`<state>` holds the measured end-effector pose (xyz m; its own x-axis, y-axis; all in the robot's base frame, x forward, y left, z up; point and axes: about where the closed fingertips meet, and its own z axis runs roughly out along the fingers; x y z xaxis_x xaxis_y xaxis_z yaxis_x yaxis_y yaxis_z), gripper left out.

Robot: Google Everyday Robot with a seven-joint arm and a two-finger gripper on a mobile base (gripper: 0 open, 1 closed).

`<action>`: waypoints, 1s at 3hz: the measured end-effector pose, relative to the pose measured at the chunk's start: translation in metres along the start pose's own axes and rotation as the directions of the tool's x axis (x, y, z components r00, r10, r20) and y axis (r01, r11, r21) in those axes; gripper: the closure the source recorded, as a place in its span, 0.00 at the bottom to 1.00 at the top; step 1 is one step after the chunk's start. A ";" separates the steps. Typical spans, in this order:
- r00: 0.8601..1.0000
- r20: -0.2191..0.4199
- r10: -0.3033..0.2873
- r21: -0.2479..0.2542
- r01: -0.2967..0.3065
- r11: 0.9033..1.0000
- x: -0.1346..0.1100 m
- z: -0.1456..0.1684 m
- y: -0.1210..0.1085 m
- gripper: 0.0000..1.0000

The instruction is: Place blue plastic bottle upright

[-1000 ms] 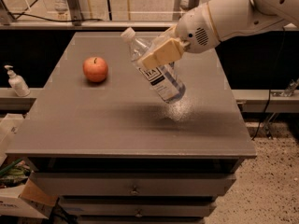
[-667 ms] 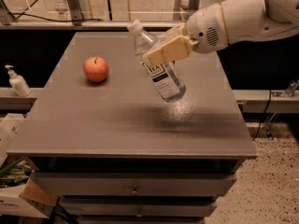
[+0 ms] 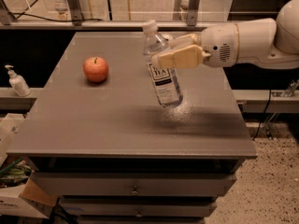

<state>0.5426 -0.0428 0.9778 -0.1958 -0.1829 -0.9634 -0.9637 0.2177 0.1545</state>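
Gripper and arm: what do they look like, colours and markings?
The gripper, at the blue plastic bottle over the table, has flat, blocky tan fingers. Behind it, a smooth, rounded white wrist housing carries a small patch of vent-like slots and a thin tan seam ring. No cables show on it.

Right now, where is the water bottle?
In the camera view, the blue plastic bottle tilts over the table's middle, clamped in the gripper, right of the apple.

White arm (image 3: 254,40) extends from right, near level; end effector (image 3: 163,52) at upper centre, clamped around blue plastic bottle (image 3: 164,83).
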 end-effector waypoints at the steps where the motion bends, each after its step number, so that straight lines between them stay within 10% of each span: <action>1: 0.995 0.099 -0.001 -0.010 0.002 1.000 0.010 -0.012 0.000 1.00; 3: 0.995 0.103 -0.009 -0.012 0.010 1.000 0.009 -0.012 0.001 1.00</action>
<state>0.5373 -0.0555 0.9720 -0.1674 -0.0855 -0.9822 -0.9677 0.2045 0.1472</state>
